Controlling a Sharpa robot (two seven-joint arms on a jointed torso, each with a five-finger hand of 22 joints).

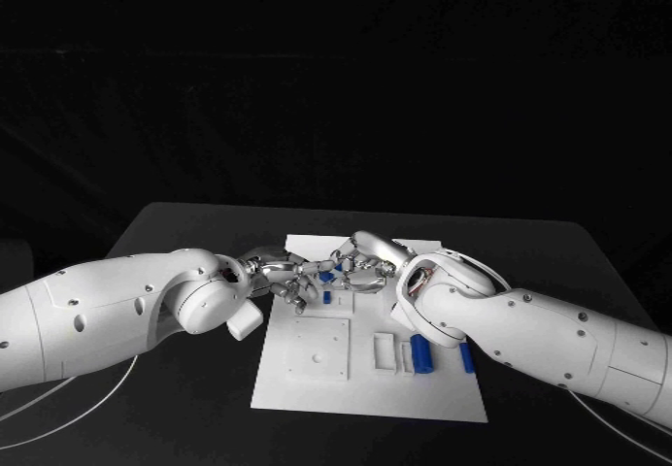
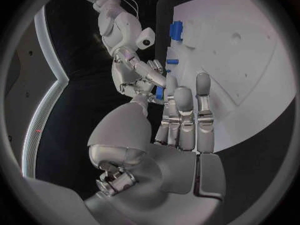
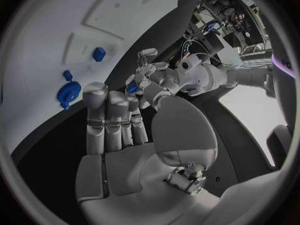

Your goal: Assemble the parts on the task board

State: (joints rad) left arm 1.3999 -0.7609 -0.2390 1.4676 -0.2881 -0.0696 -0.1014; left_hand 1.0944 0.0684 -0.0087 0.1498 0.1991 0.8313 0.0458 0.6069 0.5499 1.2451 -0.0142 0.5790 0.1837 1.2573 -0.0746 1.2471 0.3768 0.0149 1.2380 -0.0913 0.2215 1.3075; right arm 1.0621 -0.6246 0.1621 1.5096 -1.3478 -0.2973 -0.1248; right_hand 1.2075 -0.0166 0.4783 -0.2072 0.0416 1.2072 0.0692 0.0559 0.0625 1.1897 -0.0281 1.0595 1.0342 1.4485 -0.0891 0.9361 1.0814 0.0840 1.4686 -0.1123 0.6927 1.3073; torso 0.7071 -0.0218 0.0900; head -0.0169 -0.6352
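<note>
1. While both hands meet over the far half of the task board (image 1: pixel 367 388), near the picture's centre, treat the small blue part (image 1: pixel 325 277) between them as light, rigid and smooth plastic; I judge it will slip unless you pinch it across its flat sides.
2. You can see in the left wrist view that the right hand (image 2: pixel 139 74) pinches that part at its fingertips.
3. Your left hand (image 1: pixel 285 280) lies just beside it, fingers partly bent and spread apart, holding nothing I can make out.
4. Toward the lower right of the head view, two more blue parts (image 1: pixel 421 353) lie on the board, well apart from both hands.
</note>
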